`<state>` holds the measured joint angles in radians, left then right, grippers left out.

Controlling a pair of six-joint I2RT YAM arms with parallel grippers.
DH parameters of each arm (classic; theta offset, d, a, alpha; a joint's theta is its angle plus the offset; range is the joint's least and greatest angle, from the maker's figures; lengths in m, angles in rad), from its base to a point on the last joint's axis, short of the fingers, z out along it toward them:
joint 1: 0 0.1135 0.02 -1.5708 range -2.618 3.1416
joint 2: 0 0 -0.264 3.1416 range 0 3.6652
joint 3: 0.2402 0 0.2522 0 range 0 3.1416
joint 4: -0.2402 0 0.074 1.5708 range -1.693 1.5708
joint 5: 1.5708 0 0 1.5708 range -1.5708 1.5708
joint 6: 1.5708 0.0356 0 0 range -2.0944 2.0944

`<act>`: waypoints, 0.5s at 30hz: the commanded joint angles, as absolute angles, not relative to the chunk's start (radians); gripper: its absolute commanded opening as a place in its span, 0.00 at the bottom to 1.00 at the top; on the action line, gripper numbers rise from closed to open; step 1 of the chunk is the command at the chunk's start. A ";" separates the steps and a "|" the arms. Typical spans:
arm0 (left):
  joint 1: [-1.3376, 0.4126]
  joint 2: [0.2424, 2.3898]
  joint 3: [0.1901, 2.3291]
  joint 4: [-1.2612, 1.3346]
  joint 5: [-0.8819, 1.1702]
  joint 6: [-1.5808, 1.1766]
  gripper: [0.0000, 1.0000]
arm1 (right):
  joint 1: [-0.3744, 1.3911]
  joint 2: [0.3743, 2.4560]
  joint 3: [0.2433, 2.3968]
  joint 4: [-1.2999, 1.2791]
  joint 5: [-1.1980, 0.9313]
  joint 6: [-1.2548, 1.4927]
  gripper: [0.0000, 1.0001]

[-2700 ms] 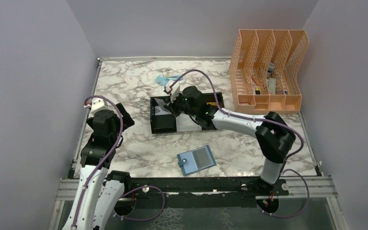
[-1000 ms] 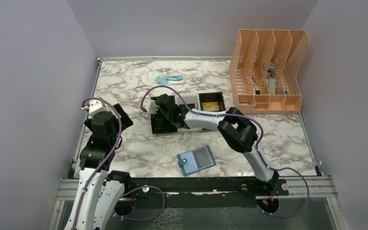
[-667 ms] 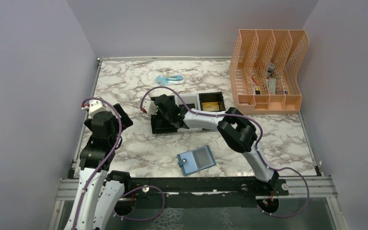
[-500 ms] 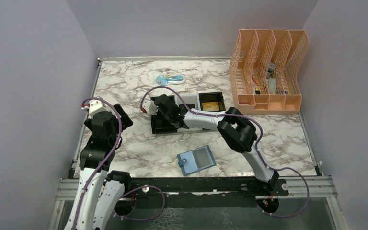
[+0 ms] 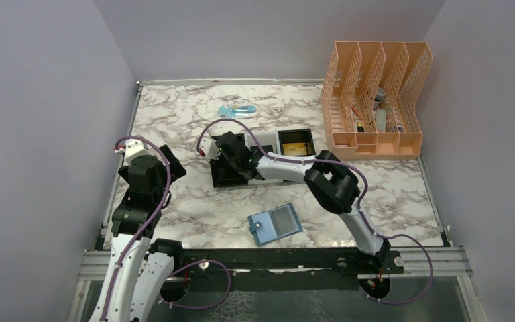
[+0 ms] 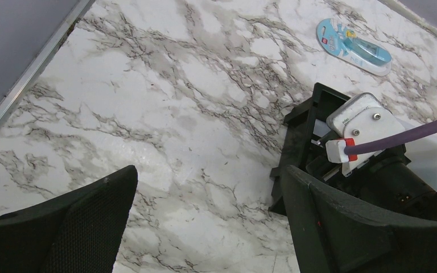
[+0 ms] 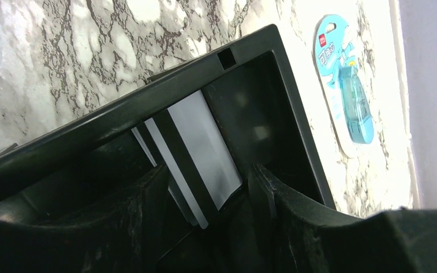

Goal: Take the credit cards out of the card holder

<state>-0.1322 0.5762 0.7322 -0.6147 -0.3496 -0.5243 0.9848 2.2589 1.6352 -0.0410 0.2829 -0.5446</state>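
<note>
In the left-hand compartment of the black tray, at the centre of the right wrist view, the right gripper is seen with its jaws partly parted. A white card with a dark stripe lies slanted in the compartment and runs down between the fingers. It does not appear to be clamped. The step in hand is judged to be the depositing of a card in the tray, with the drop all but complete.

The card holder lies opened flat on the table, at lower centre of the top view, well apart from the tray and from both grippers. Whether further cards remain in it cannot be told.

For the next move, the right gripper is to be lifted clear of the compartment so that the card is not dragged along, then carried to the holder. The holder may slide when a card is pulled. The left gripper, held wide open and empty above bare marble at the left of the top view, is available to pin it.

A yellow item is seen in the tray's right-hand compartment. A blue blister pack lies beyond the tray, and an orange file rack stands at upper right. None of these lies between tray and holder; only the tray walls hem the fingers
</note>
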 commanded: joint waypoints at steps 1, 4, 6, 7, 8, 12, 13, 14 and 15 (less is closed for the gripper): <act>-0.128 0.577 0.724 -0.611 -0.352 -0.520 0.99 | 0.993 2.248 1.680 -0.014 0.267 -0.522 0.54; -0.127 0.580 0.724 -0.612 -0.350 -0.518 0.99 | 0.994 2.251 1.690 -0.013 0.269 -0.525 0.54; -0.128 0.579 0.724 -0.612 -0.351 -0.518 0.99 | 0.993 2.254 1.688 -0.010 0.275 -0.534 0.55; -0.128 0.579 0.724 -0.611 -0.352 -0.518 0.99 | 0.993 2.257 1.690 -0.014 0.282 -0.540 0.55; -0.127 0.580 0.724 -0.612 -0.353 -0.518 0.99 | 0.993 2.260 1.694 -0.019 0.291 -0.543 0.55; -0.127 0.581 0.724 -0.611 -0.353 -0.518 0.99 | 0.994 2.281 1.713 -0.035 0.326 -0.562 0.65; -0.127 0.581 0.724 -0.611 -0.353 -0.518 0.99 | 0.993 2.285 1.718 -0.046 0.324 -0.564 0.66; -0.127 0.581 0.724 -0.612 -0.353 -0.518 0.99 | 0.993 2.287 1.719 -0.055 0.319 -0.564 0.66; -0.127 0.583 0.723 -0.611 -0.352 -0.516 0.99 | 0.994 2.286 1.718 -0.057 0.312 -0.564 0.66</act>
